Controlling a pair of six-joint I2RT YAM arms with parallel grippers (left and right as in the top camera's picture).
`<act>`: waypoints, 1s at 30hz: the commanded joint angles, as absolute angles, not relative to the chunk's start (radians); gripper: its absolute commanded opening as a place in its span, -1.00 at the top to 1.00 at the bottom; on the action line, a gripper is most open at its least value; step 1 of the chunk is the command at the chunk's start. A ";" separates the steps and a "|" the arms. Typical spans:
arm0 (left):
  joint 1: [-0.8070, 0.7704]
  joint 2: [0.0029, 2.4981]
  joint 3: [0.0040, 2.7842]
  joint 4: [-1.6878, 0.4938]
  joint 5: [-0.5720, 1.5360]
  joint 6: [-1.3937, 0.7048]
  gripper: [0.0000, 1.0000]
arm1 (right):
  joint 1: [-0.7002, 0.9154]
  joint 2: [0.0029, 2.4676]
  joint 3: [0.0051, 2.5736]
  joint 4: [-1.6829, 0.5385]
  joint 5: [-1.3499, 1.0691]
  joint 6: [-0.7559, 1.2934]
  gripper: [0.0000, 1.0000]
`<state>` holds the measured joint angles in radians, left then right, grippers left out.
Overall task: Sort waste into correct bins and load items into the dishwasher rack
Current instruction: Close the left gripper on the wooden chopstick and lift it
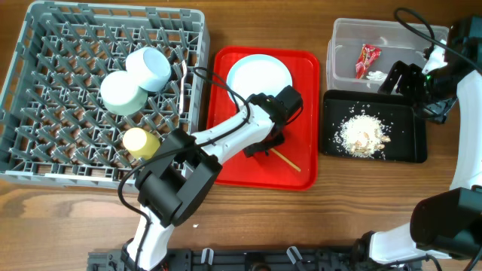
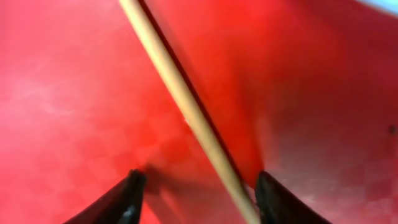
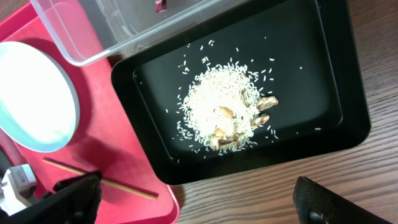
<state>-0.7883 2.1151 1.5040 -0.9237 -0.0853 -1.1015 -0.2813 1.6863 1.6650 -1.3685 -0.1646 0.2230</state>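
Overhead, the chopstick (image 1: 287,160) is seen lying flat on the red tray (image 1: 305,90), just below the plate (image 1: 258,75), with the left jaws lowered over its near end. Two bowls (image 1: 138,81) and the cup (image 1: 141,141) are already stood in the dishwasher rack (image 1: 75,175). The wrapper (image 1: 367,59) is held in the clear tub (image 1: 343,34), and the food scraps (image 1: 364,135) in the black tray (image 1: 335,109).

In the left wrist view, the left jaws are shown parted, straddling the chopstick (image 2: 186,112) and not yet closed on it. The stick is judged light, stiff, thin and apt to roll, so it should be pinched squarely across its width. Little room is left beneath it by the flat tray.

In the right wrist view, the right jaws are spread wide and empty above the black tray (image 3: 311,62).
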 commanded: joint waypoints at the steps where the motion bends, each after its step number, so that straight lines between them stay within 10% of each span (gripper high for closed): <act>1: -0.787 2.142 1.504 -0.944 -0.106 -1.108 0.19 | -0.279 1.660 1.674 -1.370 -0.181 0.235 -0.99; 14: -0.788 2.142 1.504 -0.949 -0.105 -1.108 0.81 | -0.279 1.660 1.674 -1.372 -0.181 0.235 -1.00; 30: -0.785 2.120 1.504 -0.978 -0.107 -1.107 0.92 | -0.279 1.661 1.674 -1.374 -0.181 0.235 -0.99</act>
<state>-0.7883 2.1151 1.5047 -0.9672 -0.0891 -1.1057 -0.2813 1.6863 1.6650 -1.3701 -0.1650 0.2230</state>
